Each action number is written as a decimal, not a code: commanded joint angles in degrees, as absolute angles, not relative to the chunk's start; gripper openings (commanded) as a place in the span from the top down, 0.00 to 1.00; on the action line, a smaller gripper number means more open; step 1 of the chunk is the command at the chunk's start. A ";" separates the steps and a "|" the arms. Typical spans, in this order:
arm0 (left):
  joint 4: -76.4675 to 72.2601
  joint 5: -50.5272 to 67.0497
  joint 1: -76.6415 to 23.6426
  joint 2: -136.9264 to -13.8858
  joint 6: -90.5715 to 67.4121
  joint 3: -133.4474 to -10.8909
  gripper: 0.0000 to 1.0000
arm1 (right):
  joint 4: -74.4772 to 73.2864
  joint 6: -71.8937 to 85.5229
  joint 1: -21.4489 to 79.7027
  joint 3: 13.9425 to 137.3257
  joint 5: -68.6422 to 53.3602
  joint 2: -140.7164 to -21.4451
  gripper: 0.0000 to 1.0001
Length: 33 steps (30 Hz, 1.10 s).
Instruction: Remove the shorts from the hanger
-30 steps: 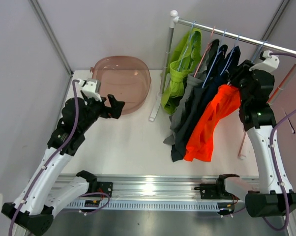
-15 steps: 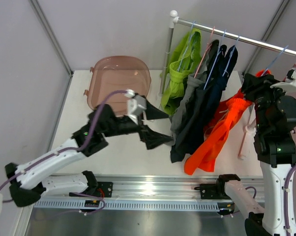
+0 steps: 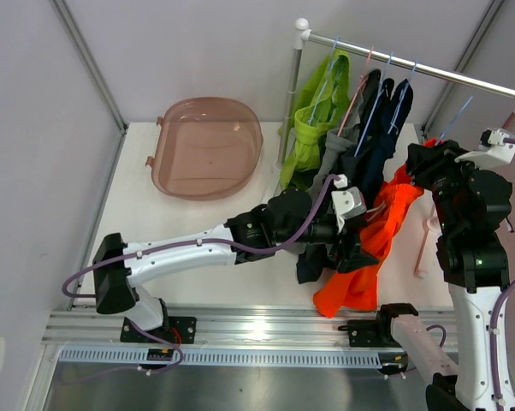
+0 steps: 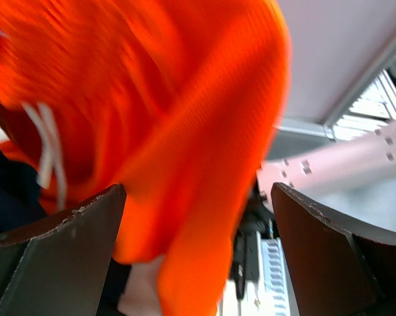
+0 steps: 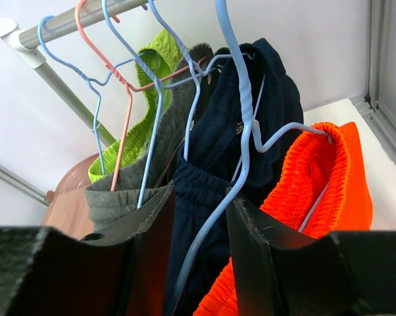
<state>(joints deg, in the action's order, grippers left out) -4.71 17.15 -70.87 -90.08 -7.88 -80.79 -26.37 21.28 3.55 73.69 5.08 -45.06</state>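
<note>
The orange shorts [image 3: 387, 212] hang on a blue hanger [image 3: 457, 116] that is off the rail; their lower end hangs free above the table. My right gripper [image 3: 422, 163] is shut on the blue hanger [image 5: 241, 145], with the orange waistband [image 5: 323, 178] just to its right. In the right wrist view the wire runs between the jaws of the right gripper [image 5: 201, 217]. My left gripper [image 3: 360, 244] is open at the middle of the orange shorts. In the left wrist view orange fabric [image 4: 152, 99] hangs between the wide-open jaws of the left gripper [image 4: 198, 250]. Lime green [image 3: 313, 128], grey [image 3: 334, 158] and navy shorts [image 3: 381, 145] stay on the rail.
The metal rail [image 3: 463, 79] runs from its white post [image 3: 285, 128] to the far right. A pink plastic tub [image 3: 208, 147] sits at the back left of the white table. My left arm stretches across the table's middle. The aluminium base track runs along the near edge.
My left arm swung from beside the tub across to the orange shorts. My right gripper pulled the hanger with the orange shorts off the rail; the shorts still hang in the air.
</note>
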 commanded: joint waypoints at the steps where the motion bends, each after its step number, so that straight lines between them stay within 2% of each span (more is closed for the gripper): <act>1: -6.86 15.21 -71.10 -91.13 -6.15 -86.12 0.01 | -23.03 21.97 3.69 73.65 3.87 -42.90 1.00; 7: -6.50 14.85 -71.19 -93.69 -6.24 -87.54 0.03 | -23.12 21.36 3.69 73.21 4.83 -42.36 1.00; 12: -7.99 16.78 -71.19 -94.92 -7.91 -86.22 0.23 | -22.76 21.44 3.69 73.30 5.27 -42.71 1.00; 13: -8.43 17.31 -71.19 -95.01 -8.43 -85.96 0.36 | -22.68 21.53 3.69 73.30 5.36 -42.80 1.00; 15: -9.14 17.40 -71.37 -94.92 -8.79 -85.17 0.54 | -22.41 21.71 3.69 73.21 5.45 -42.98 1.00; 16: -9.05 16.36 -71.54 -94.75 -9.05 -84.99 0.89 | -22.41 21.71 3.69 73.30 5.54 -42.98 1.00; 17: -9.05 15.74 -71.63 -94.49 -9.14 -84.73 0.99 | -22.41 21.62 3.69 73.30 5.62 -43.07 1.00; 22: -3.27 9.68 -75.13 -88.35 -9.41 -82.80 1.00 | -22.41 20.48 3.60 73.74 7.12 -43.77 1.00; 23: -2.21 5.23 -76.45 -86.59 -8.97 -82.18 1.00 | -22.50 20.22 3.60 73.91 7.47 -43.94 1.00; 26: -0.88 -3.73 -82.69 -78.86 -7.30 -76.74 1.00 | -22.76 19.16 3.60 74.44 8.70 -44.65 1.00; 33: -2.54 -10.03 -91.58 -69.79 -10.19 -62.41 1.00 | -22.59 18.02 3.52 75.50 10.98 -45.88 1.00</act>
<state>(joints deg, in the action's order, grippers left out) -2.90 -8.08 -88.62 -71.59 -8.62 -66.63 -29.06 20.38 4.12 72.51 6.72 -45.12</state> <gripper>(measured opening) 0.047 0.424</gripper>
